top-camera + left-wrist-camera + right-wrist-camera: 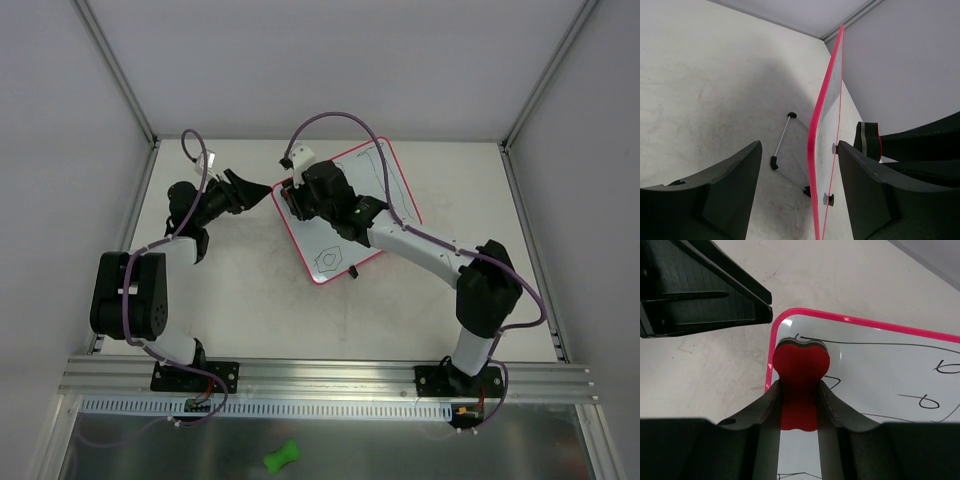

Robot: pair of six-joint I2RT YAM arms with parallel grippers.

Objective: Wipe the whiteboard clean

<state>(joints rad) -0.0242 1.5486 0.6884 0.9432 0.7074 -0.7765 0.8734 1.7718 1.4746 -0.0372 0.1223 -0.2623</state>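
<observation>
The whiteboard (378,178) has a pink-red frame, is propped at a slant on the table and carries dark marker doodles. My right gripper (298,195) is shut on a red bone-shaped eraser (801,362). It holds the eraser just off the board's face (880,370) at a rounded corner, over marker lines. My left gripper (262,190) is open beside that corner. In the left wrist view the board's pink edge (814,165) stands between the open jaws (800,150). The right finger (865,185) is close to the board, and I cannot tell if it touches. The eraser (871,142) shows behind it.
The board's wire stand with black feet (782,136) rests on the table behind the board. Grey walls and metal rails enclose the table on three sides. A small green object (282,457) lies below the near rail, off the table.
</observation>
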